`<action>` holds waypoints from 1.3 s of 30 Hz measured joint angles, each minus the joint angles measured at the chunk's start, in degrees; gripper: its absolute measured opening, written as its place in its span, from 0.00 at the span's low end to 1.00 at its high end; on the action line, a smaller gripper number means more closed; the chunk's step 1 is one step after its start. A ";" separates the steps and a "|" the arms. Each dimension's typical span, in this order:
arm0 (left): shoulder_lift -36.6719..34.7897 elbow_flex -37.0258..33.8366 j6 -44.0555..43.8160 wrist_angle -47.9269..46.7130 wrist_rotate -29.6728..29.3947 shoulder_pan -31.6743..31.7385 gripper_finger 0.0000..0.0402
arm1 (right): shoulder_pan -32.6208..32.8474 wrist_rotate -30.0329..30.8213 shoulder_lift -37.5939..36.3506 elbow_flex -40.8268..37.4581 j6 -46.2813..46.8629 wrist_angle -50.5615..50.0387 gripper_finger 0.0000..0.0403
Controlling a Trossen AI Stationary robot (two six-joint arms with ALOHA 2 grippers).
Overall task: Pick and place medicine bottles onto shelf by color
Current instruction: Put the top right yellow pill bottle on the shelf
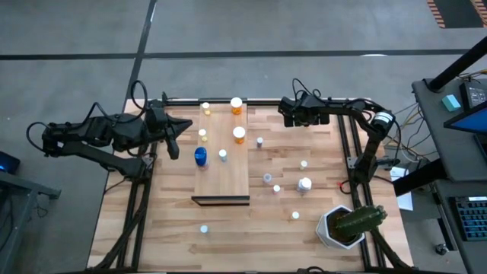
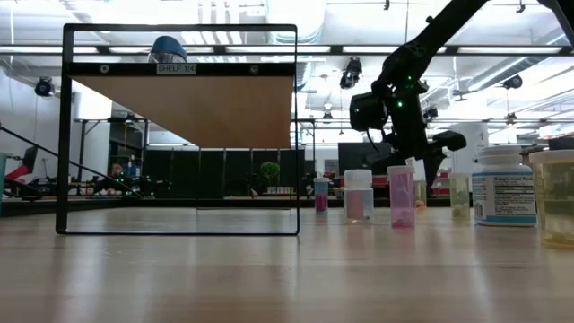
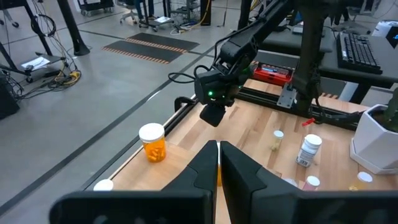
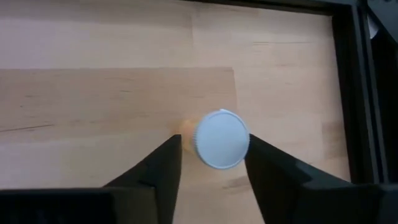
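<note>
Right hand [image 4: 211,163] brackets an orange bottle [image 4: 219,139], fingers spread, near the table's [image 1: 221,179] far edge; left hand [image 3: 218,163] pressed together.

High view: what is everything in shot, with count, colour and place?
Pale wooden shelf board: one, mid-table.
Orange medicine bottles, white caps: two on the board's far half, a third inside the right claw.
Fat blue bottle: one, board's left side.
Small pale bottles: three on the board, about seven on the planked tabletop.
White hexagonal cactus pot: one, near right corner.
Left claw: dark, shut, beside the board.
Right claw: dark, table's far side.
</note>
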 joint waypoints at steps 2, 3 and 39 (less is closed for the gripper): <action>0.00 0.00 0.02 0.41 0.00 0.00 0.00 | 0.00 0.04 0.00 -0.19 -0.04 0.40 0.33; 0.00 0.00 0.02 0.47 0.02 0.00 0.00 | 0.00 0.02 0.00 -0.24 -0.09 0.63 0.31; 1.62 -0.11 0.24 0.74 0.09 0.00 0.00 | 6.95 -38.52 -20.91 3.39 -40.48 31.78 0.22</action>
